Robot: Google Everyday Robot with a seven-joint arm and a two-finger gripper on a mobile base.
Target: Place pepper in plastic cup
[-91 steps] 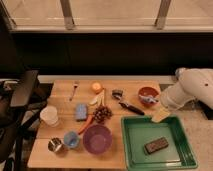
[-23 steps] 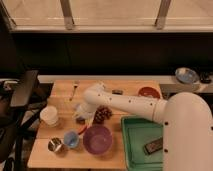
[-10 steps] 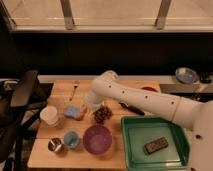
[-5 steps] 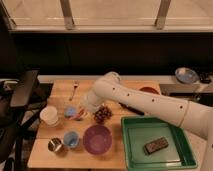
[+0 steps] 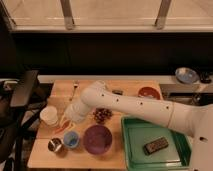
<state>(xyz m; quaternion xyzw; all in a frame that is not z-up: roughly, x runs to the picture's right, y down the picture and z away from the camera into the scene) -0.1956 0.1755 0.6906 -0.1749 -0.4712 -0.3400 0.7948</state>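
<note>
My gripper [image 5: 66, 121] is at the end of the white arm that reaches in from the right, over the left part of the wooden table [image 5: 60, 95]. It is shut on the pepper [image 5: 62, 126], a slim orange-red piece that hangs down and to the left from the fingers. The small light-blue plastic cup [image 5: 70, 139] stands upright just in front of and slightly right of the gripper, near the table's front edge. The pepper's tip is left of the cup and above table level, not in the cup.
A whitish tumbler [image 5: 48, 115] stands left of the gripper and a metal cup [image 5: 55, 145] left of the blue cup. A purple bowl [image 5: 97, 139], grapes [image 5: 102, 115], an orange-red bowl [image 5: 149, 93], and a green tray [image 5: 134, 150] holding a dark object [image 5: 156, 145] lie to the right.
The gripper has moved from the table's right side toward the front left and now holds the pepper close to the light-blue cup. The blue sponge has shifted left; the other objects have not moved.
</note>
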